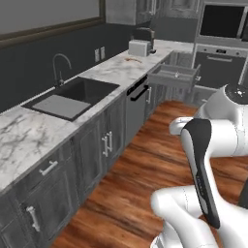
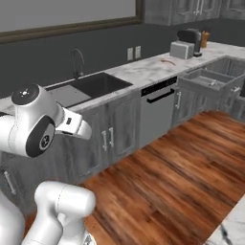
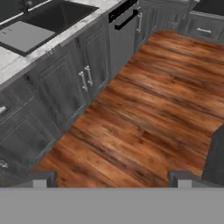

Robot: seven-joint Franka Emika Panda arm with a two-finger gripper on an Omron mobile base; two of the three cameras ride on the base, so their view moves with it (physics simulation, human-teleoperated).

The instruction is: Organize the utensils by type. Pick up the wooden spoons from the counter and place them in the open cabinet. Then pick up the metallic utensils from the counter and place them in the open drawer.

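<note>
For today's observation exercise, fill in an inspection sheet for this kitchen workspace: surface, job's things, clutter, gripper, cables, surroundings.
Surface: white marble counter with black sink.
Job's things: one orange-tan wooden spoon far down the counter; open drawer pulled out beyond the dishwasher.
Clutter: toaster near the spoon.
Gripper: gripper open, empty, over the wood floor.
Cables: nothing seen.
Surroundings: faucet, wall oven.
</note>
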